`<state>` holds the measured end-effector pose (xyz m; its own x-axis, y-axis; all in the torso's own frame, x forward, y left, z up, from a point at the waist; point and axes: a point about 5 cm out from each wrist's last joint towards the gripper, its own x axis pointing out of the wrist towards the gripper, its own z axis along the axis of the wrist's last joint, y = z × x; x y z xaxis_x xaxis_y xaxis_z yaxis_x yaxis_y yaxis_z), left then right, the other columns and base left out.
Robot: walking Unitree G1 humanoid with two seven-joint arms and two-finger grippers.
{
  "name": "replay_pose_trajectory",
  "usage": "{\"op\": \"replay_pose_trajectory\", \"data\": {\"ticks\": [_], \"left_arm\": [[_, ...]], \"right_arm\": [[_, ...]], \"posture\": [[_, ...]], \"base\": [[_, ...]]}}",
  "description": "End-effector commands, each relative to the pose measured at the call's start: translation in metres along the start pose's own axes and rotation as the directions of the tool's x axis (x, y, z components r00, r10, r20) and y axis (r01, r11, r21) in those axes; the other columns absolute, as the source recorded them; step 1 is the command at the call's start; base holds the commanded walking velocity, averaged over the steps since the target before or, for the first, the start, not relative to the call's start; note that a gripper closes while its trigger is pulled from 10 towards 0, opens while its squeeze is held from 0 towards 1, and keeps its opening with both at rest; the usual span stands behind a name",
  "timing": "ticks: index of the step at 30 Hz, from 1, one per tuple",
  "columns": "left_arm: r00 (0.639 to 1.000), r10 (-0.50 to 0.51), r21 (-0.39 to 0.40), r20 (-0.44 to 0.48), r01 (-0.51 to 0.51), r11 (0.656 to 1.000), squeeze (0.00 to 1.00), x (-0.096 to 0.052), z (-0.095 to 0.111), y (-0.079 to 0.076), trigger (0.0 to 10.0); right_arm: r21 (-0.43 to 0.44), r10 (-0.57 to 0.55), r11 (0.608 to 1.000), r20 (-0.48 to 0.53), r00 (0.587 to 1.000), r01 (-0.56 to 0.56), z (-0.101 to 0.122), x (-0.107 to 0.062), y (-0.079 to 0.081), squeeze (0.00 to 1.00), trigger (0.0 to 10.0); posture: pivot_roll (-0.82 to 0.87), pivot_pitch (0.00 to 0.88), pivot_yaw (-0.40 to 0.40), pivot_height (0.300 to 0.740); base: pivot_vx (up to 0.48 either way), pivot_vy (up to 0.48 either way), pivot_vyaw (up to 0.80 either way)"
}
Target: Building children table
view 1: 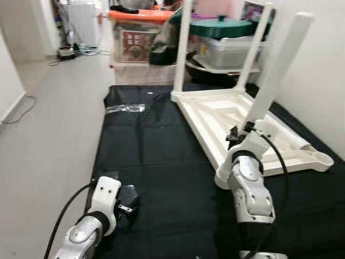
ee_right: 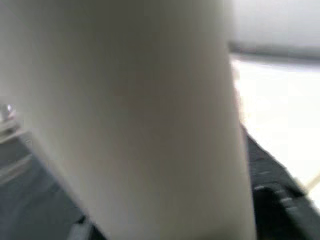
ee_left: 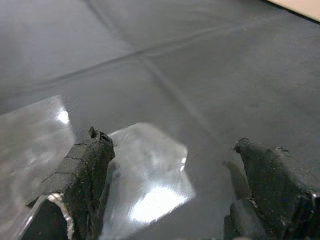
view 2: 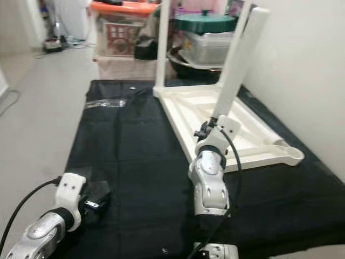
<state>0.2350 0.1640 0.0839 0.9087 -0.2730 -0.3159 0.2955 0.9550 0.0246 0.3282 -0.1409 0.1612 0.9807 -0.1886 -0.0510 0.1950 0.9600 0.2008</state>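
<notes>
Right gripper (view 1: 240, 134): clamped on tilted white plastic table leg (view 1: 277, 70) at upturned white tabletop (view 1: 215, 116).
Left gripper (ee_left: 172, 195): fingers apart, over black mat (view 1: 156, 162).

A mat (view 1: 156, 162) lies on a table (view 1: 48, 135). On its right half a tabletop (view 1: 226, 116) lies upside down, with legs (view 1: 182, 48) standing up from it. A plastic bag (view 1: 125, 108) lies on the mat left of the tabletop. Storage boxes (view 1: 137, 43) stand behind the mat, a wall (view 1: 318, 70) to its right.
</notes>
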Motion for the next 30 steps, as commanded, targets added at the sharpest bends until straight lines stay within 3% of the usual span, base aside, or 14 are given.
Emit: {"op": "replay_pose_trajectory", "data": {"ticks": [1, 3, 4, 10, 13, 14, 17, 18, 20, 26, 27, 28, 29, 30], "left_arm": [[1.0, -0.011, -0.005, -0.012, 0.011, 1.0, 0.0, 0.0, -0.001, -0.001, 10.0], [1.0, -0.008, 0.0, -0.011, 0.008, 1.0, 0.0, 0.0, -0.001, 0.002, 10.0], [1.0, 0.005, 0.0, -0.012, -0.005, 1.0, 0.0, 0.002, -0.001, 0.006, 10.0], [1.0, 0.0, -0.004, -0.002, 0.0, 1.0, 0.0, 0.005, 0.001, 0.003, 10.0], [1.0, -0.009, -0.003, 0.004, 0.009, 1.0, 0.0, 0.006, 0.003, 0.0, 10.0], [1.0, -0.009, -0.003, 0.004, 0.009, 1.0, 0.0, 0.006, 0.003, 0.0, 10.0], [1.0, -0.005, 0.009, -0.003, 0.005, 1.0, 0.0, 0.005, 0.001, 0.001, 10.0], [1.0, -0.005, 0.009, -0.003, 0.005, 1.0, 0.0, 0.005, 0.001, 0.001, 10.0], [1.0, 0.002, 0.005, 0.003, -0.002, 1.0, 0.0, 0.003, 0.003, 0.002, 10.0], [1.0, 0.002, 0.008, 0.002, -0.002, 1.0, 0.0, 0.001, 0.003, 0.003, 10.0], [1.0, 0.003, 0.01, 0.0, -0.003, 1.0, 0.0, 0.0, 0.003, 0.004, 10.0], [1.0, 0.003, 0.01, 0.0, -0.003, 1.0, 0.0, 0.0, 0.003, 0.004, 10.0], [1.0, 0.003, 0.01, 0.0, -0.003, 1.0, 0.0, -0.001, 0.003, 0.005, 10.0], [1.0, 0.003, 0.01, 0.0, -0.003, 1.0, 0.0, -0.001, 0.003, 0.005, 10.0]], "right_arm": [[0.048, 0.093, 0.995, -0.036, 0.995, -0.092, -0.009, -0.001, 0.012, 0.89, 10.0], [0.102, 0.214, 0.971, 0.048, 0.976, -0.218, 0.009, 0.003, 0.025, 1.0, 10.0], [0.121, 0.51, 0.842, 0.142, 0.848, -0.526, 0.04, 0.011, 0.045, 0.0, 10.0], [0.022, 0.715, 0.686, 0.165, 0.68, -0.727, 0.065, 0.015, 0.047, 0.0, 10.0], [-0.047, 0.91, 0.412, 0.062, 0.409, -0.91, 0.059, 0.002, 0.047, 0.0, 10.0], [-0.047, 0.91, 0.412, 0.062, 0.409, -0.91, 0.059, 0.002, 0.047, 0.0, 10.0], [-0.04, 0.981, 0.187, -0.053, 0.189, -0.981, 0.032, -0.021, 0.055, 0.0, 10.0], [-0.04, 0.981, 0.187, -0.053, 0.189, -0.981, 0.032, -0.021, 0.055, 0.0, 10.0], [-0.013, 0.993, 0.059, -0.104, 0.06, -0.998, 0.011, -0.039, 0.064, 0.0, 10.0], [0.005, 0.994, 0.045, -0.104, 0.045, -0.999, 0.003, -0.044, 0.066, 0.0, 9.8], [-0.002, 0.992, 0.082, -0.092, 0.082, -0.997, 0.0, -0.042, 0.067, 0.0, 0.9], [-0.002, 0.992, 0.082, -0.092, 0.082, -0.997, 0.0, -0.042, 0.067, 0.0, 0.9], [-0.006, 0.98, 0.188, -0.056, 0.188, -0.982, 0.001, -0.033, 0.068, 0.0, 0.0], [-0.006, 0.98, 0.188, -0.056, 0.188, -0.982, 0.001, -0.033, 0.068, 0.0, 0.0]], "posture": [[0.12, 0.0, -0.053, 0.74], [0.12, 0.0, -0.059, 0.74], [0.11, 0.0, -0.054, 0.74], [0.12, 0.0, -0.068, 0.74], [0.13, 0.0, -0.073, 0.74], [0.13, 0.0, -0.073, 0.74], [0.14, 0.0, -0.078, 0.74], [0.14, 0.0, -0.078, 0.74], [0.15, 0.0, -0.079, 0.74], [0.16, 0.0, -0.075, 0.74], [0.16, 0.0, -0.075, 0.74], [0.16, 0.0, -0.075, 0.74], [0.15, 0.0, -0.071, 0.74], [0.15, 0.0, -0.071, 0.74]], "base": [[0.0, 0.0, 0.0], [0.0, 0.0, 0.0], [0.0, 0.0, 0.0], [0.0, 0.0, 0.0], [0.0, 0.0, 0.0], [0.0, 0.0, 0.0], [0.0, 0.0, 0.0], [0.0, 0.0, 0.0], [0.0, 0.0, 0.0], [0.0, 0.0, 0.0], [0.0, 0.0, 0.0], [0.0, 0.0, 0.0], [0.0, 0.0, 0.0], [0.0, 0.0, 0.0]]}}
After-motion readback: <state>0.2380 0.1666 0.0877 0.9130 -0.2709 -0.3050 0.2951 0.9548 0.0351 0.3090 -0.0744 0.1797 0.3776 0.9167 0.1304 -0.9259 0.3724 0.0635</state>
